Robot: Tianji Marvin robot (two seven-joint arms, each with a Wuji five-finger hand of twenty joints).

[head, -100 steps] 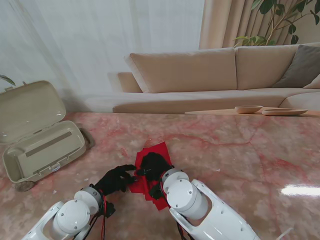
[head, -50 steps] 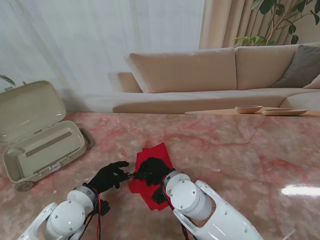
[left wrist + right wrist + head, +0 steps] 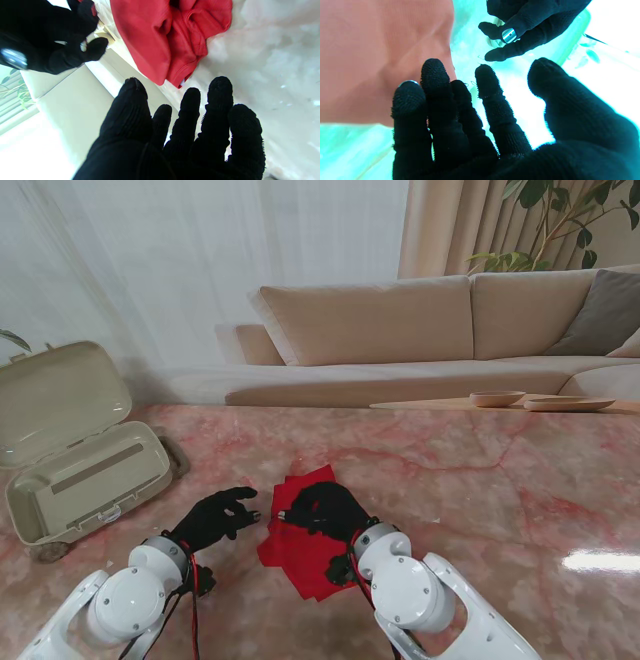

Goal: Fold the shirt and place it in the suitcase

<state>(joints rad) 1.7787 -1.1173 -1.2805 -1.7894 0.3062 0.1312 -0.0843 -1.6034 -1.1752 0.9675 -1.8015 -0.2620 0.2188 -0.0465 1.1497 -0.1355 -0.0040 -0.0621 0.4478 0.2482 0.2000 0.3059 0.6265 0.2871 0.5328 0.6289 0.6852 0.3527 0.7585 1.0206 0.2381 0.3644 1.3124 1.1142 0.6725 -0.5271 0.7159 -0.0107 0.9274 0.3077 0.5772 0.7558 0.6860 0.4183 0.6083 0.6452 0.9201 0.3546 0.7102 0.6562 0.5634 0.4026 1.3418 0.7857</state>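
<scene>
Fingers [image 3: 220,100] of both black-gloved hands spread, holding nothing, beside the crumpled red cotton shirt [image 3: 305,545] on the pink marble desk [image 3: 480,500]. Best smoothed flat before folding. Open beige hard-shell suitcase [image 3: 85,470] well apart, left.

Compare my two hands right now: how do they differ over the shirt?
The right hand hovers over the red shirt; the left hand sits left of it, off the cloth. The right hand's fingers curl more; the left's spread wider. Both wear black gloves and hold nothing.
</scene>
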